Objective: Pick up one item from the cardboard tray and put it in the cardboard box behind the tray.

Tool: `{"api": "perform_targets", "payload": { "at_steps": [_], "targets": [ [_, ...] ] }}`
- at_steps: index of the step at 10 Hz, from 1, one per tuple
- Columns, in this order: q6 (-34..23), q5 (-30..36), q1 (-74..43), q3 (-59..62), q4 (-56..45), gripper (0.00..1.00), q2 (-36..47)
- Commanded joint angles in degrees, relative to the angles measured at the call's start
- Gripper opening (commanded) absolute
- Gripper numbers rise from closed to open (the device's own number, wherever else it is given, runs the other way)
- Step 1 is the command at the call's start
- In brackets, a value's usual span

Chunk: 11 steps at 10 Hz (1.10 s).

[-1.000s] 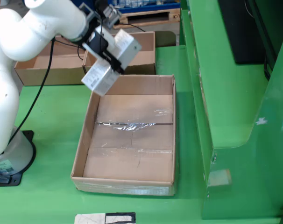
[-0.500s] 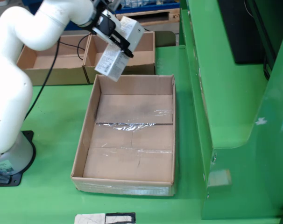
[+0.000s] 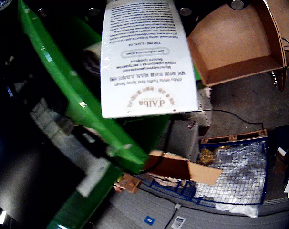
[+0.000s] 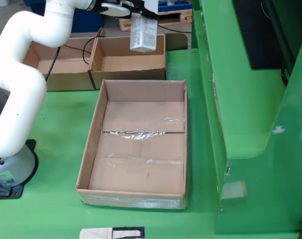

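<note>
The tool (image 4: 141, 9) held a white carton (image 4: 143, 32) clenched at its top, long axis hanging downward, directly above the cardboard box (image 4: 127, 62) behind the empty tray (image 4: 91, 149).

White printed carton (image 3: 144, 57) held above cardboard box (image 3: 235, 47)

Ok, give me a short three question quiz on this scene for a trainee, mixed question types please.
1. True or false: the white carton is lying in the tray.
2. In the fixed view, the carton hangs over which box? A) the left box B) the right box
3. Fill in: in the fixed view, no loose item shows in the tray; its floor has shiny ____ across it.

Key: 1 false, the pincer holds it in the air; 2 B; 3 tape.
</note>
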Motion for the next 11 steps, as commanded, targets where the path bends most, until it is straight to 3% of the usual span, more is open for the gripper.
{"api": "perform_targets", "payload": {
  "at_steps": [1, 2, 4, 6, 7, 8, 11],
  "targets": [
    [-7.4, -11.0, 10.0, 1.5, 6.7, 0.00, -5.6],
    [1.1, -11.0, 10.0, 1.5, 6.7, 0.00, -5.6],
    [-2.7, -11.0, 11.4, 1.5, 6.7, 0.00, -7.0],
    [-1.1, -11.0, 13.1, 1.5, 6.7, 0.00, -8.2],
    [-4.0, -11.0, 13.1, 1.5, 6.7, 0.00, -8.2],
    [-1.6, -11.0, 12.3, 1.5, 6.7, 0.00, -11.6],
    [-2.3, -11.0, 11.1, 1.5, 6.7, 0.00, -16.2]
  ]
}}
